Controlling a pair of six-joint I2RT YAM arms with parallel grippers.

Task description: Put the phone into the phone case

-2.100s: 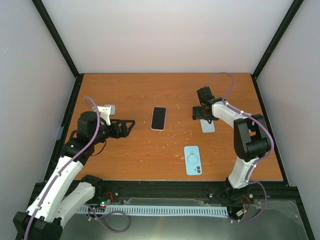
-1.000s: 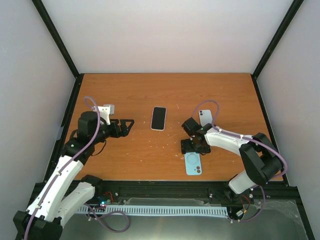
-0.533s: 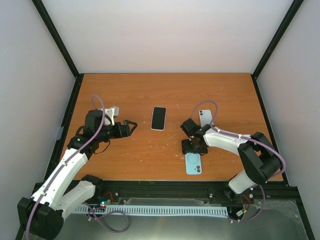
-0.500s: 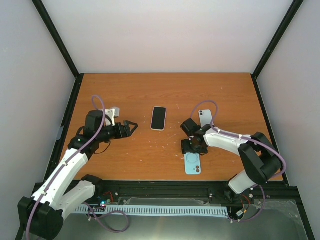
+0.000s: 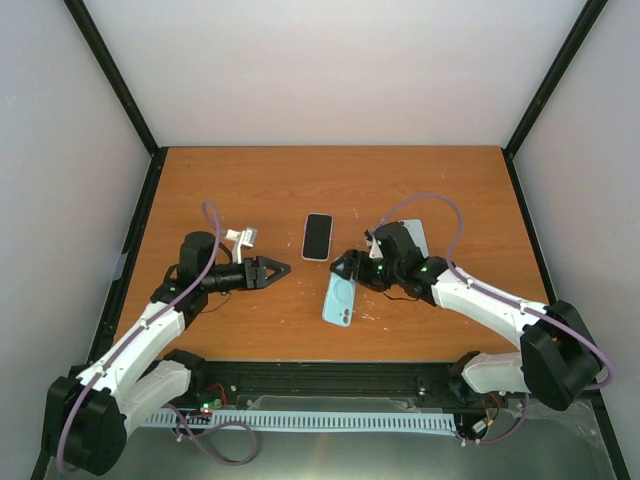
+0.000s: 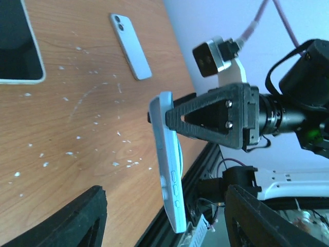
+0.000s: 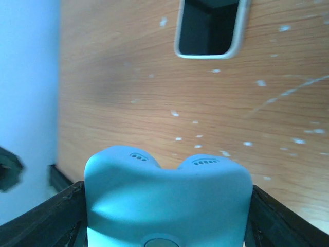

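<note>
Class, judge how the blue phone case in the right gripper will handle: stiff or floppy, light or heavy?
Probably light: the right gripper holds the phone case up by one end. Likely fairly stiff: edge-on it looks straight, unsagging.

- The phone (image 5: 318,236) lies flat on the bench (image 5: 250,190), about midway across it, screen up
- A second phone (image 5: 417,236) lies flat on the bench to the right of the first, well apart from it, back up, with the right arm just before it
- The phone case (image 5: 339,300) is held up off the bench by its far end in the right pincer (image 5: 352,268), before the phone and slightly to its right
- The left pincer (image 5: 281,268) is left of the case, level with its far end, tips pointing towards it but apart from it
- The left wrist view shows the case edge-on, with both phones on the bench behind it
</note>
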